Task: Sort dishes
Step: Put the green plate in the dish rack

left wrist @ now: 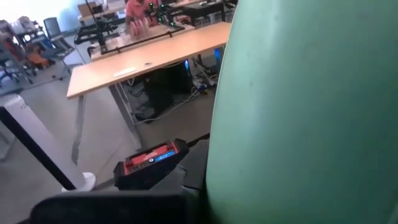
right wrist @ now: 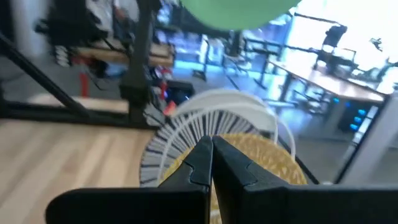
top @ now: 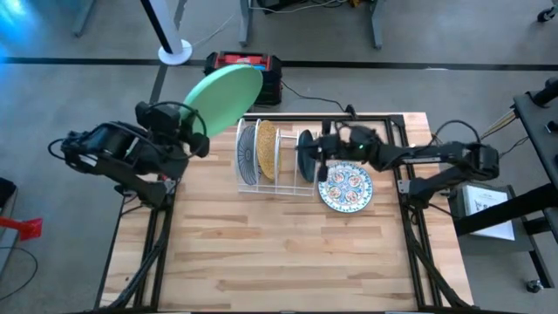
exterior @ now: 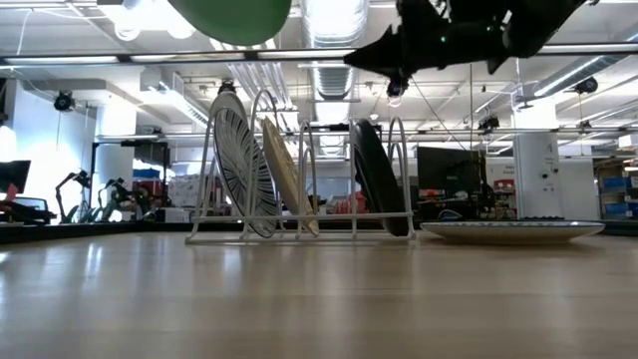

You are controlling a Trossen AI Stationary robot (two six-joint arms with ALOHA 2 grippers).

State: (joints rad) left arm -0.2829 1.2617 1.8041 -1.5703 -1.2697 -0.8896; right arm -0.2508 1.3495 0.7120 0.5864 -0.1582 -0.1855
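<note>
Item 1, lower centre of the high view: bare wooden table (top: 288, 253), nothing on its front half.

Item 2, right of centre: white plate with blue floral pattern (top: 346, 188), lying flat on the table, just beside the rack's right end.

Item 3, centre: white wire rack (top: 275, 157), upright, holding three plates on edge. From its left end: a striped grey-and-white plate (top: 248, 153), touching or nearly touching the mustard-yellow speckled plate (top: 265, 150); the dark teal plate (top: 306, 154) sits well apart, toward the right end.

Item 4, right of centre: right gripper (top: 324, 148), fingers pressed together on nothing, hovering above the rack near the dark plate.

Item 5, upper left of centre: left gripper (top: 193, 139), clamped on the lower edge of the plain light green plate (top: 225, 96), which is raised clear of the table, tilted, beyond the rack's left end.

Item 6, top of frame: red-and-black case (top: 243, 68) on the floor behind the table.

Hazards, judged: an edge pinch on a wide plate may let it swivel or slip; lowered off-line it could knock the racked plates; the hovering right arm narrows the clearance over the rack.
</note>
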